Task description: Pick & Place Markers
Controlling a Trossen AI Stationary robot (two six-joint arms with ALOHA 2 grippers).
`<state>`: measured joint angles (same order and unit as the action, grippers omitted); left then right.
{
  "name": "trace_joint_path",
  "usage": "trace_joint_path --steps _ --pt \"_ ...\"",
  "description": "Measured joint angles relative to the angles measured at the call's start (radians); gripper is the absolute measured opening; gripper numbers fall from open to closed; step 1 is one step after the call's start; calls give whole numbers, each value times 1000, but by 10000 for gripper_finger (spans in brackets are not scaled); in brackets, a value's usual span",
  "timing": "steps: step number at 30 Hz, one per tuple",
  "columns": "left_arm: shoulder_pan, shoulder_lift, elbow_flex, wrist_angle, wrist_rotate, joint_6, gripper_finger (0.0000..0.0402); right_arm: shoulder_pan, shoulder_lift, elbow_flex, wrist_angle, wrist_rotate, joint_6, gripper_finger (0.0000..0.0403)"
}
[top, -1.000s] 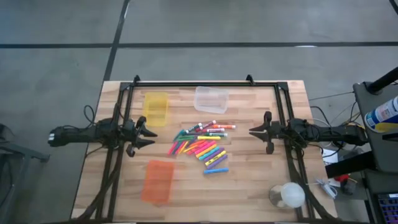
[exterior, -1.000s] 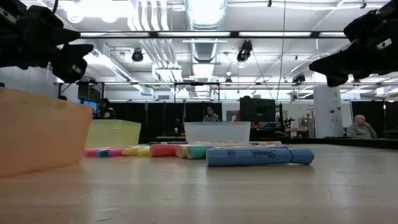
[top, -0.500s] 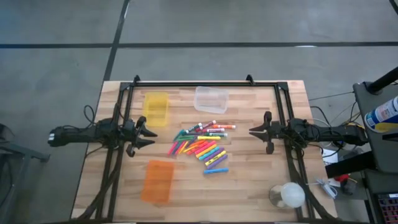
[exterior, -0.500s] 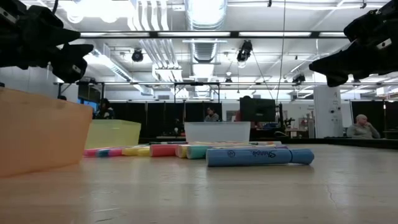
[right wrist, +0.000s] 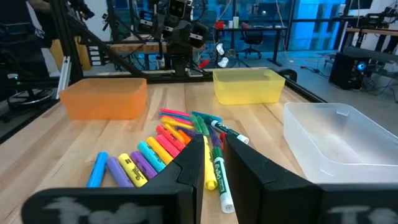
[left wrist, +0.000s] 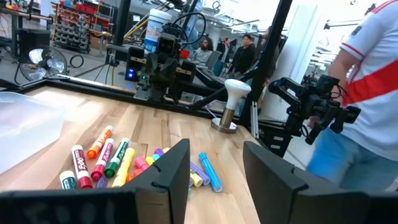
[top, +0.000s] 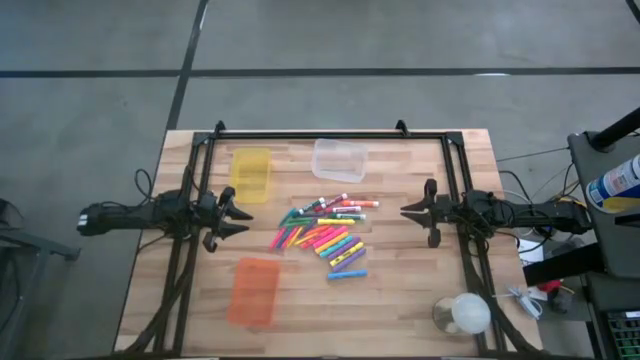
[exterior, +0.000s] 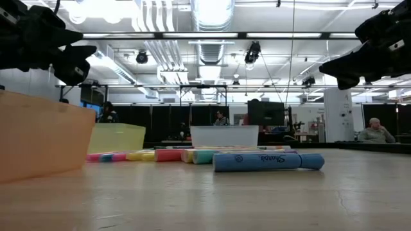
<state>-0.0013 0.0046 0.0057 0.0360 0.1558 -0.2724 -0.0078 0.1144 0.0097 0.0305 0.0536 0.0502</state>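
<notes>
Now | wooden table point(top: 400, 300) under markers point(top: 325, 235) | lab room, people behind | left gripper point(top: 243, 214) spread | right gripper point(top: 404, 210) nearly closed, empty

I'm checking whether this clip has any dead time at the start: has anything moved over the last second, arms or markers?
Nothing visibly changed. The left gripper hangs open over the table's left side and the right gripper nearly shut over its right, both empty. The markers lie in the same pile between them, with the orange bin, yellow bin and clear bin where they were.
</notes>
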Motion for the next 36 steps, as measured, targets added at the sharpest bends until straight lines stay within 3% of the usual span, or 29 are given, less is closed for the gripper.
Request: trace_joint_path --steps 13,15,22,27,31,36 --pt "0 0 0 0 0 0 144 1 0 0 12 -1 41 57" --pt "0 0 0 0 0 0 144 1 1 0 52 -2 146 57" --pt "0 0 0 0 0 0 144 1 -1 1 216 15 754 57" --pt "0 0 0 0 0 0 144 1 6 0 240 35 885 57" --pt "0 0 0 2 -8 12 144 1 7 0 404 85 1007 57" --pt "0 0 0 30 -79 37 144 1 17 0 619 174 1037 57"
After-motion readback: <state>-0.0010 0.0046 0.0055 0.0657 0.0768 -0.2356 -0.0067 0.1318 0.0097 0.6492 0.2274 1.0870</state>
